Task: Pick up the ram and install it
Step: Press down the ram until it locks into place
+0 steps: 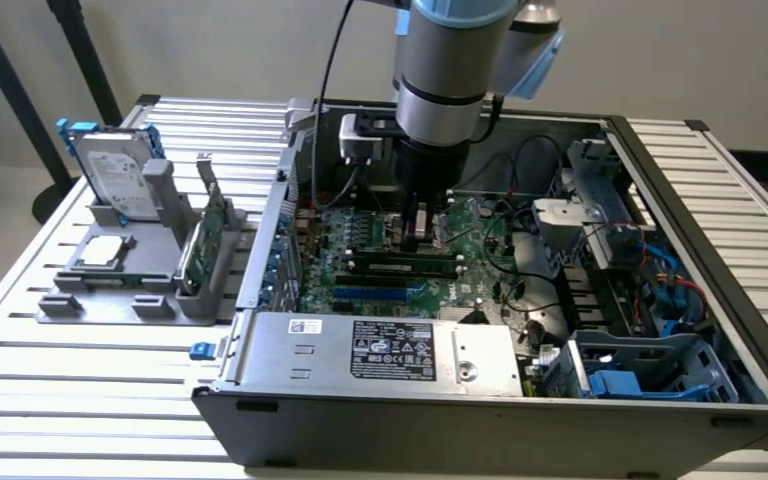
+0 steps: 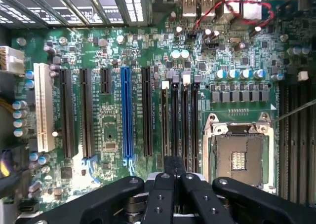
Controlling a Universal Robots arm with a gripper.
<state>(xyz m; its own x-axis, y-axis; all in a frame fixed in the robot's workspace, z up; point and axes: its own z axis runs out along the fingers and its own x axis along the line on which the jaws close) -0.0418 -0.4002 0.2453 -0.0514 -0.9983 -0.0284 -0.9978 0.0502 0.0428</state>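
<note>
The open computer case (image 1: 357, 420) lies under the arm, and the gripper (image 1: 419, 240) is lowered inside it over the motherboard (image 1: 357, 235). The task looks close to finished. The ram (image 1: 404, 263) is away from the grey holder (image 1: 117, 295), which stands well off to the gripper's side outside the case. There a hard drive (image 1: 117, 175) and a broader green card (image 1: 211, 235) stand in their places.

The ram lies directly beneath the fingertips, running lengthwise along a memory slot. It is a long, narrow stick, dark along its face with a thin green edge on top. Whether it is fully seated or the end latches have closed I cannot tell, so pressing home may remain.

From the wrist view the gripper (image 2: 173, 167) has its fingers drawn together into one dark block with no gap. They hang over the row of black memory slots (image 2: 185, 120), with the empty CPU socket (image 2: 239, 157) just to one side and the blue slot (image 2: 125, 110) to the other.
</note>
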